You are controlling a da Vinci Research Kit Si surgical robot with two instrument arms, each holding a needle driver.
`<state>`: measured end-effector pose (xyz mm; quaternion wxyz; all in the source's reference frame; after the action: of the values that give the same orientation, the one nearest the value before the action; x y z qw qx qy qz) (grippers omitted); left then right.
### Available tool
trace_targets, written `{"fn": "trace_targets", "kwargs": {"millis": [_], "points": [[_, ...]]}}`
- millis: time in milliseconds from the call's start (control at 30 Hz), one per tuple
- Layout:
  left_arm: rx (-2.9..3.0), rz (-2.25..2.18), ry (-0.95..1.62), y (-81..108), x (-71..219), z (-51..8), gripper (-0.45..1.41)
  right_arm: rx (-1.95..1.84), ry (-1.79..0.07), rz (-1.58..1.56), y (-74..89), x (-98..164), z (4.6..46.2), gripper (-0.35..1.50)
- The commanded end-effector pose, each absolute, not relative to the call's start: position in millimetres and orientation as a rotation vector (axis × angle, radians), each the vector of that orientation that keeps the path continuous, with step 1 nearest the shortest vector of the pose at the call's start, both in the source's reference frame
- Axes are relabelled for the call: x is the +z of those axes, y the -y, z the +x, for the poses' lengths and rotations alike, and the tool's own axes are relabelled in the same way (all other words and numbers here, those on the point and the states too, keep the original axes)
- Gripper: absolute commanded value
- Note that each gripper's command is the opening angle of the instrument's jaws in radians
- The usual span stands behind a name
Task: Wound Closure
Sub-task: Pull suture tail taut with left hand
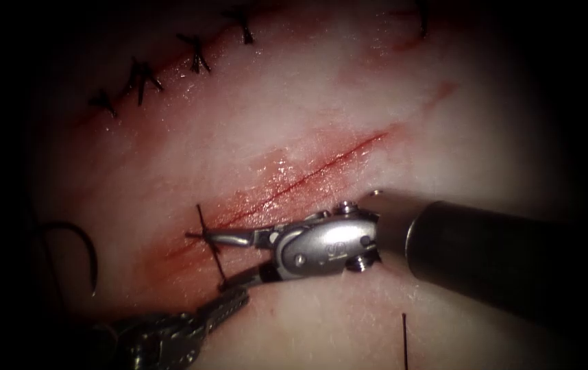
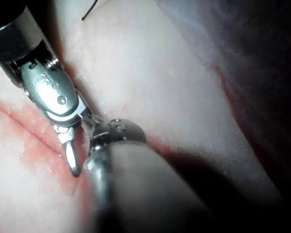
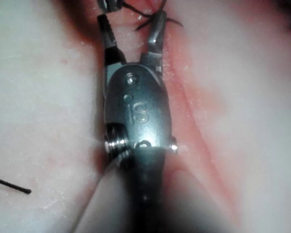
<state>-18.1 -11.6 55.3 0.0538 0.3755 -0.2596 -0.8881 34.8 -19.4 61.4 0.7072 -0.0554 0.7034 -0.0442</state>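
The cut (image 1: 308, 175) runs slantwise across the tissue (image 1: 349, 89), wet with red fluid. A dark thread (image 1: 210, 236) crosses its lower left end as a stitch. My right tool (image 1: 217, 260) reaches in from the right with its jaws open, one on each side of that thread, holding nothing. In the right wrist view the right tool (image 3: 132, 24) has the same spread fingers (image 3: 157, 29) either side of the thread (image 3: 145, 22). My left tool (image 1: 229, 300) comes from below left, shut on the thread's lower end. The curved needle (image 1: 87, 247) lies free on the tissue left of the cut.
An older closed cut with several dark stitches (image 1: 143, 79) lies at the upper left. A loose cut end of thread (image 1: 403, 339) stands near the lower edge, right of the tools. The right tool's shaft (image 1: 499, 257) covers the tissue at the lower right.
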Motion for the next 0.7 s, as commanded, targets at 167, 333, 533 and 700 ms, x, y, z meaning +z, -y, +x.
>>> {"fn": "trace_targets", "kwargs": {"millis": [167,333,533,700], "points": [[-2.698,1.140,0.791,11.3,55.7,-18.6,-0.45,-0.117,-1.577,-0.134,19.2,61.5,37.7,1.16],[-2.699,1.139,0.791,11.3,55.6,-18.6,-0.45,-0.129,-1.583,-0.140,19.4,61.7,38.7,1.16],[-2.699,1.137,0.793,11.4,55.5,-18.6,-0.45,-0.143,-1.591,-0.144,19.7,62.3,40.5,1.15],[-2.699,1.137,0.793,11.5,55.5,-18.6,-0.45,-0.159,-1.598,-0.144,20.6,62.5,40.9,1.15]]}}
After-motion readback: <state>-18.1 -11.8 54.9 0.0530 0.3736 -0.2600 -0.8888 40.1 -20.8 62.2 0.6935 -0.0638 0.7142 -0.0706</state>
